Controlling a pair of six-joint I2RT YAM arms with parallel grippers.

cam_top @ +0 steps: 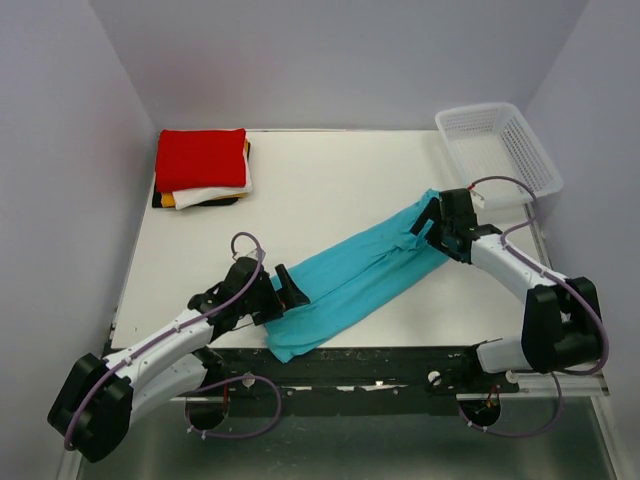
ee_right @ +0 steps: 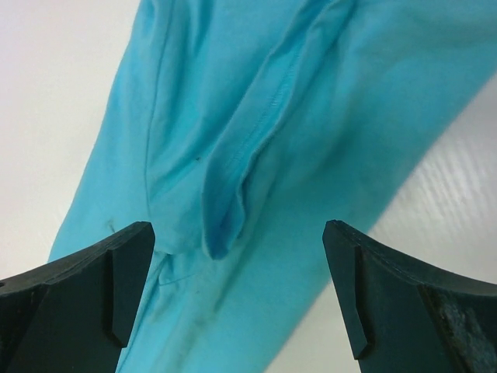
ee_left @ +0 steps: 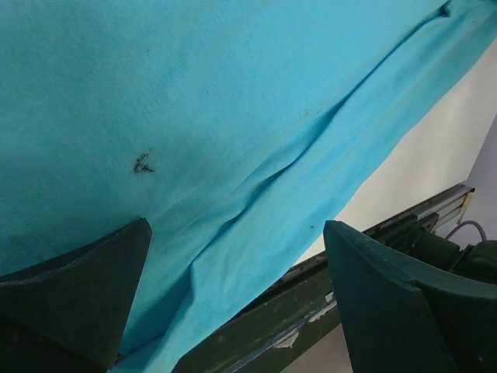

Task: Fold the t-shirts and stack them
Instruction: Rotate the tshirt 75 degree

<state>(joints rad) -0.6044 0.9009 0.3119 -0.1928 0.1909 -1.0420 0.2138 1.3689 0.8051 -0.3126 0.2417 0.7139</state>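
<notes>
**tee_folder:** Quick check, where does the turquoise t-shirt (cam_top: 350,280) lie relative to the arms?

**yam_watcher:** It's stretched into a long band on the surface (cam_top: 330,180), and its long axis runs pretty much straight from the left fingers (cam_top: 290,288) to the right fingers (cam_top: 427,222). One end under each, so neither arm is nearer.

**tee_folder:** Either one gripping?

**yam_watcher:** Nope, both sets are spread wide and released, with nothing pinched. The right wrist view shows a rumpled seam ridge sitting right between the fingers. On the left wrist view, flat cloth lies ahead of the fingers and the hem runs off toward the surface's front edge. I'd guess each arm grabs its own end next. The folded stack (cam_top: 200,165) sits well apart, beyond the left fingers.
</notes>
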